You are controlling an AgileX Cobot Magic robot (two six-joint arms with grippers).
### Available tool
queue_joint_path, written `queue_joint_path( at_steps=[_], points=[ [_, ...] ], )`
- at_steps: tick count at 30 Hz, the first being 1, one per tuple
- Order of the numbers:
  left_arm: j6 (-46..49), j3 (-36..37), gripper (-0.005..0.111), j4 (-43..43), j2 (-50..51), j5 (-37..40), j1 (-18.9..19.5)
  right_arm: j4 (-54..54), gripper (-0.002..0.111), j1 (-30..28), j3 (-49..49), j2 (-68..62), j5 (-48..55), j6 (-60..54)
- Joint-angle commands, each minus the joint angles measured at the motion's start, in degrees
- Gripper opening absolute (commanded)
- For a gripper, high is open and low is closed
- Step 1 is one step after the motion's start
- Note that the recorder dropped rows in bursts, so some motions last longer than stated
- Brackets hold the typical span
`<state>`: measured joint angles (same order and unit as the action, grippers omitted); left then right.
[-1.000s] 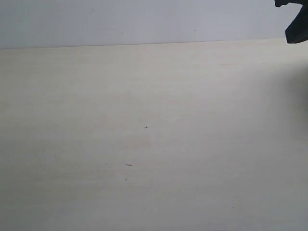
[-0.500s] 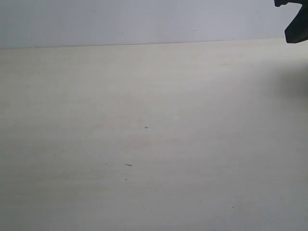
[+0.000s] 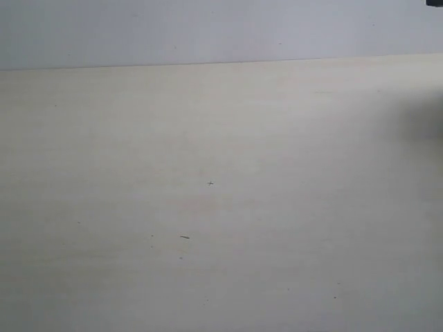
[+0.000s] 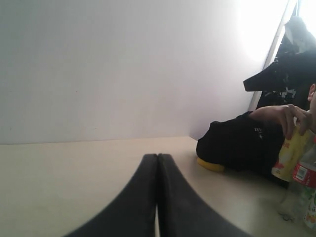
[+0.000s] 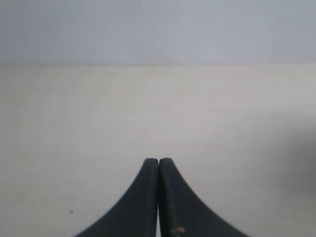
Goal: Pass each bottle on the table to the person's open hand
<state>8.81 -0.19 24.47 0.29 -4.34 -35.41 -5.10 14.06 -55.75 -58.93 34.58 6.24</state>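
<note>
Exterior view: dark shape [image 3: 435, 3] nearly gone from the top-right corner since a moment ago, no bottle seen on the worktop [image 3: 221, 207]; left pincer [image 4: 157, 160] and right pincer [image 5: 158, 162] pressed closed, empty; yellow bottle [image 4: 291, 155] held in the person's hand [image 4: 284, 116], so handovers are judged finished.

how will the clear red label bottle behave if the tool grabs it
The clear bottle looks like thin plastic, so it probably dents when squeezed. See-through low down, likely light. Tall and narrow, may tip if nudged.
</note>
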Motion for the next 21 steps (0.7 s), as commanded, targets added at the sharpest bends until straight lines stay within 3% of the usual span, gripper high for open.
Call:
queue_joint_path(
  at_steps=[1, 10, 21],
  points=[
    [-0.2, 0.2, 0.0, -0.2, -0.3, -0.2, 0.0, 0.6, 0.0, -0.1, 14.2, 12.4, -14.5, -0.6],
    [-0.2, 0.2, 0.0, -0.2, -0.3, -0.2, 0.0, 7.7, 0.0, -3.1, 35.4, 35.8, -27.0, -1.2],
    [-0.2, 0.2, 0.0, -0.2, -0.3, -0.2, 0.0, 8.7, 0.0, -4.2, 52.5, 54.0, -30.0, -1.0]
  ],
)
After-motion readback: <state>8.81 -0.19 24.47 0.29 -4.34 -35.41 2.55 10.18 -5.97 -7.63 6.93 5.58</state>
